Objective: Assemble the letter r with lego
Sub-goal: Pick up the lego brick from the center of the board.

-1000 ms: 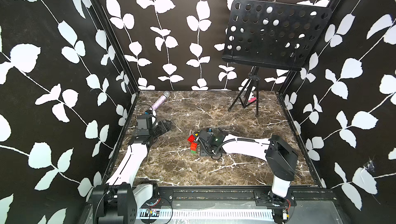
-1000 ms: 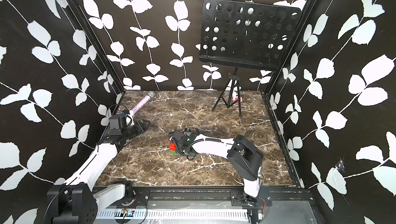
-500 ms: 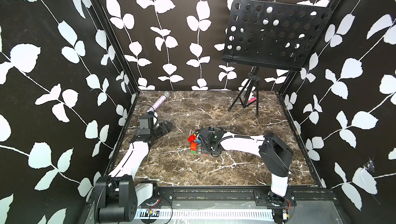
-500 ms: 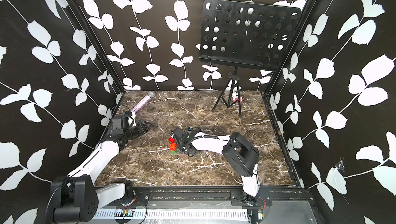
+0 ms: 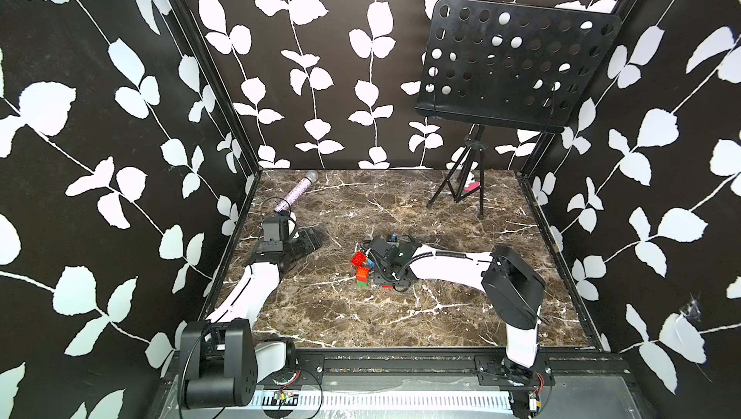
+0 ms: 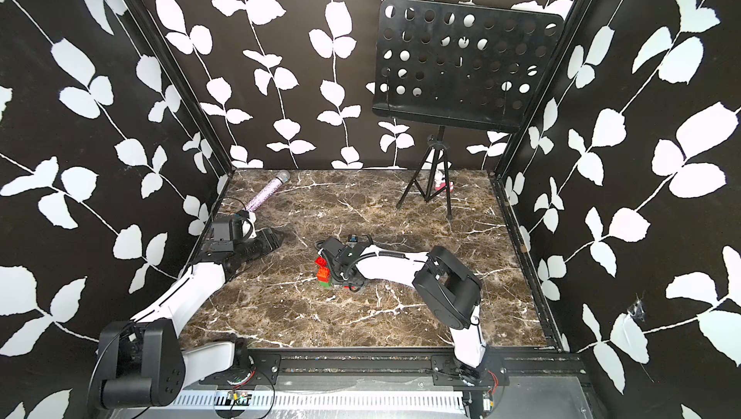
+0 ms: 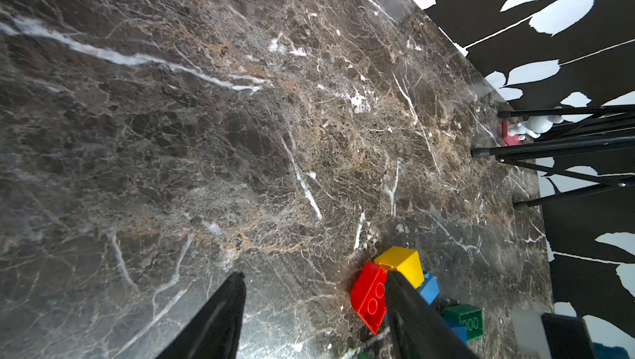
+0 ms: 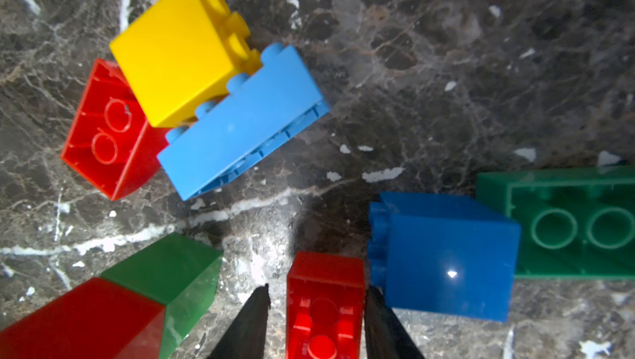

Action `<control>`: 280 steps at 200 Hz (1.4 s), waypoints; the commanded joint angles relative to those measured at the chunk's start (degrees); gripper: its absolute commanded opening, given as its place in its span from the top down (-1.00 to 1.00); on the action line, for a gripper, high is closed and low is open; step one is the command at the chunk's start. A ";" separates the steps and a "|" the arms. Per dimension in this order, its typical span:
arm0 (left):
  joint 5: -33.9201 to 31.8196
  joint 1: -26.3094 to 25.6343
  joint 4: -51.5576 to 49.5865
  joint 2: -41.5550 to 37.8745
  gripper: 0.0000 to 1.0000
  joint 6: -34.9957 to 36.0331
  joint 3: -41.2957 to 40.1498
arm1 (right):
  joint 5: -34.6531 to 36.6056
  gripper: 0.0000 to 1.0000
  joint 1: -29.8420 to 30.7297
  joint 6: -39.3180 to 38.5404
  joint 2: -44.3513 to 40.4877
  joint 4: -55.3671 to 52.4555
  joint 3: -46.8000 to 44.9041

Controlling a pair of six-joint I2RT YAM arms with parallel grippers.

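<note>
In the right wrist view my right gripper stands over the lego with its jaws either side of a small red brick. One finger touches the brick and marble shows between it and the other, so the gripper is open. Around it lie a blue brick, a dark green brick, a light blue brick, a yellow brick, a hollow-side-up red brick and a red-on-green stack. My left gripper is open and empty near the left wall, away from the pile.
A black music stand on a tripod occupies the back right, with a small white figure on a pink base at its feet. A glittery microphone lies at the back left. Patterned walls close in three sides.
The right arm's elbow has shifted slightly left while its wrist stayed over the bricks. The left arm has barely moved.
</note>
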 commanded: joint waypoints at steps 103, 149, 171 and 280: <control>-0.08 0.42 -1.63 -4.24 -0.33 0.91 -0.46 | 1.26 0.54 0.35 -4.18 -3.02 2.70 -3.80; 4.17 -1.20 5.77 -12.89 -0.31 6.47 3.18 | -15.75 0.56 -6.03 -12.49 -18.34 20.07 -14.21; 2.31 -7.66 15.14 -17.82 -0.34 13.66 4.11 | -31.08 0.54 -12.32 -17.85 -26.80 29.32 -19.01; 13.83 -37.73 59.05 -4.01 -0.29 46.40 -4.65 | -70.83 0.55 -32.18 -22.01 -35.53 40.56 -20.46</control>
